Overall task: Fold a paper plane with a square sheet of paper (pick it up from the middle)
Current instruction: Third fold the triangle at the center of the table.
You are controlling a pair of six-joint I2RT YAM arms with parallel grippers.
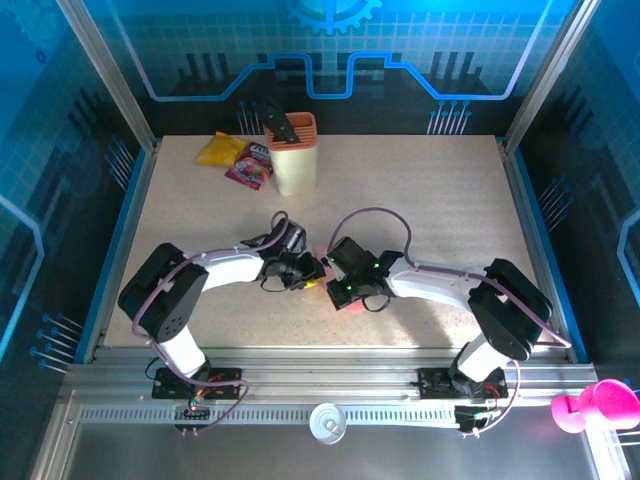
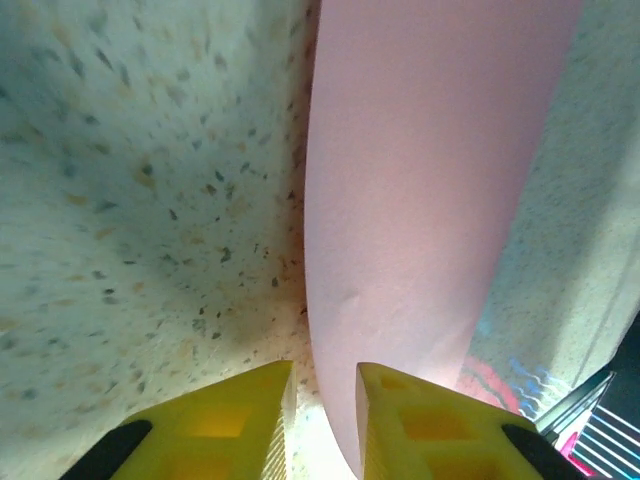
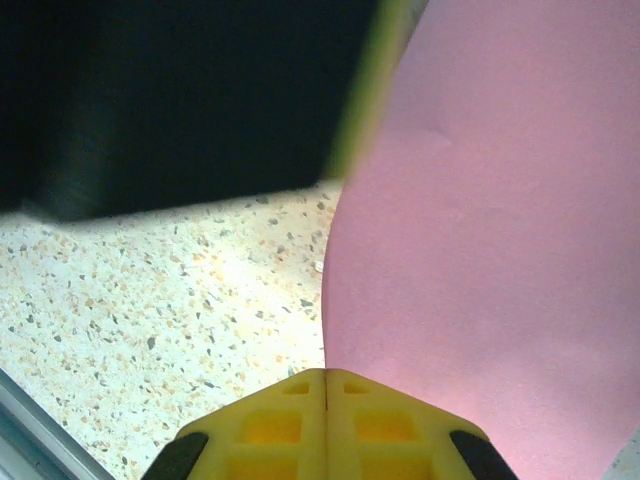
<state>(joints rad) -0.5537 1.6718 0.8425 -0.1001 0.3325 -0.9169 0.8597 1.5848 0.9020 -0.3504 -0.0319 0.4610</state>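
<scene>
A peach holder (image 1: 296, 165) stands on the table (image 1: 440, 200), well beyond both sets of fingers. A dark tool (image 1: 284, 124) leans out of its top. A yellow packet (image 1: 221, 150) and a purple-pink packet (image 1: 250, 168) lie just beside the holder.

The overhead view shows the arms meeting mid-table, with only slivers of the square sheet of paper (image 1: 350, 304) visible under them.

The left wrist view shows the left fingers (image 2: 280, 395) slightly parted. The sheet (image 2: 420, 200) curves up ahead of them, by the right-hand finger.

The right wrist view shows the right fingers (image 3: 325, 390) clenched. The sheet's (image 3: 480, 250) edge runs into their seam, apparently pinched.
</scene>
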